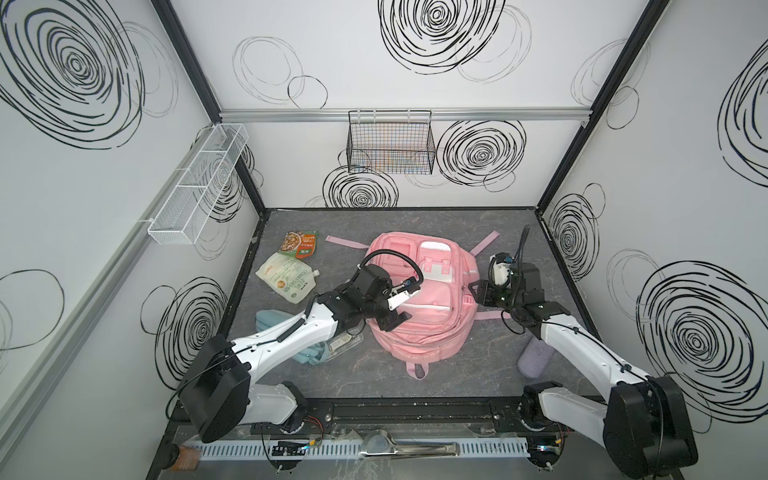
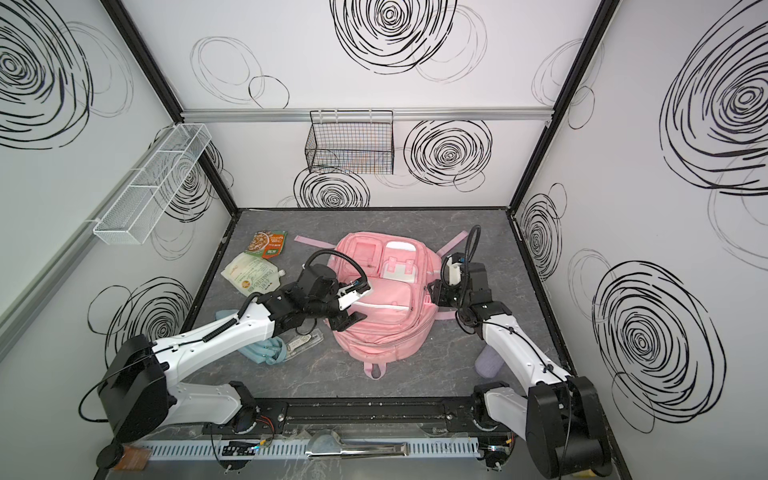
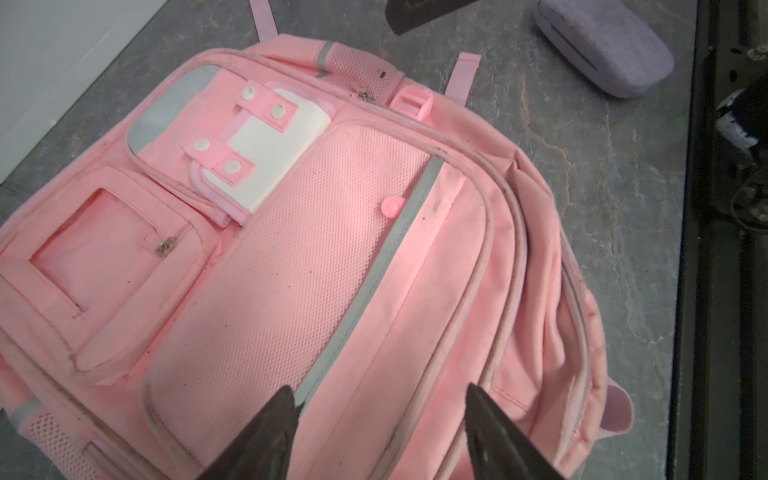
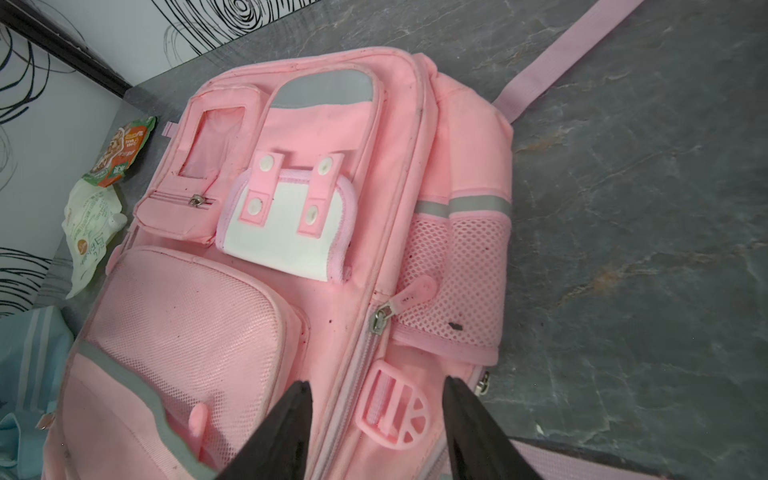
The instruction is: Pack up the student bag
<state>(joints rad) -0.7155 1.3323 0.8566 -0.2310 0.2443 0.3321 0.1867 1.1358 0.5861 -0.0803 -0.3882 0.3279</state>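
Note:
The student bag [image 1: 432, 299] [image 2: 386, 297] is a big pink backpack lying flat, front up, mid-table, top loop toward the arms. My left gripper [image 1: 397, 321] [image 2: 349, 322] hovers open over the bag's near-left part. In the left wrist view the left gripper [image 3: 378, 388] straddles the fabric between the grey stripe [image 3: 374, 282] and the zip piping, holding nothing. My right gripper [image 1: 478, 291] [image 2: 435, 291] is open at the bag's right side. In the right wrist view the right gripper [image 4: 378, 382] has a pink buckle [image 4: 392, 411] below the gap. A zipper pull [image 4: 380, 320] lies just beyond.
An orange-green food packet [image 1: 301, 243] and a white spouted pouch [image 1: 286, 276] lie at the far left. A blue fabric item [image 1: 309, 353] and a clear case [image 1: 345, 343] sit under the left arm. A lilac case [image 1: 536, 357] [image 3: 602, 45] lies near right. Wire baskets [image 1: 390, 141] [image 1: 199, 183] hang on the walls.

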